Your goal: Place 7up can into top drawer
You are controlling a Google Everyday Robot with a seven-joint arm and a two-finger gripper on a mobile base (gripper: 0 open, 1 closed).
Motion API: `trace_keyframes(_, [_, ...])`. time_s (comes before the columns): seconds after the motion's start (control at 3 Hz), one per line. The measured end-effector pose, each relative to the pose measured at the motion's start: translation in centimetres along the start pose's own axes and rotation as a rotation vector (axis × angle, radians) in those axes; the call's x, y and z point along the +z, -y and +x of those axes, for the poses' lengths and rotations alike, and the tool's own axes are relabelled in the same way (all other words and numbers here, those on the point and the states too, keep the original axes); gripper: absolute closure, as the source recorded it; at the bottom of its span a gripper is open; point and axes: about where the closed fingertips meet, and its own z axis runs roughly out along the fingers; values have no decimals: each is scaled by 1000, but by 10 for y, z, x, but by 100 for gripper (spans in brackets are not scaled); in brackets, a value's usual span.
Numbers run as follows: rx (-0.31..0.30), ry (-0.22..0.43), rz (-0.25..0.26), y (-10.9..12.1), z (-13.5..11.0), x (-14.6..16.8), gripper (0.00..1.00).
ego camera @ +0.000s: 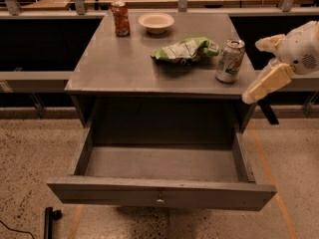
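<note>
The 7up can (230, 60), silvery-white with green and red markings, stands upright near the right front corner of the grey cabinet top (114, 63). The top drawer (159, 192) is pulled wide open below it, with a small round knob (160, 200) on its front panel and nothing inside. My gripper (253, 72) hangs at the right edge of the view, just right of the can and apart from it. Its cream fingers (266, 82) are spread open and hold nothing.
A red-orange can (119, 18) stands at the back left of the top, with a white bowl (156, 21) beside it. A green chip bag (185, 50) lies left of the 7up can. A black object (48, 220) lies on the floor at the front left.
</note>
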Motion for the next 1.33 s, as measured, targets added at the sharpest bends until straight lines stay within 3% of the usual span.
trace_keyframes(0.33, [72, 155, 88, 39, 13, 23, 0])
trace_keyframes(0.67, [82, 174, 133, 53, 11, 26, 0])
trace_keyframes(1.0, [81, 172, 125, 51, 11, 27, 0])
trace_keyframes(1.33, [118, 190, 138, 60, 11, 38, 0])
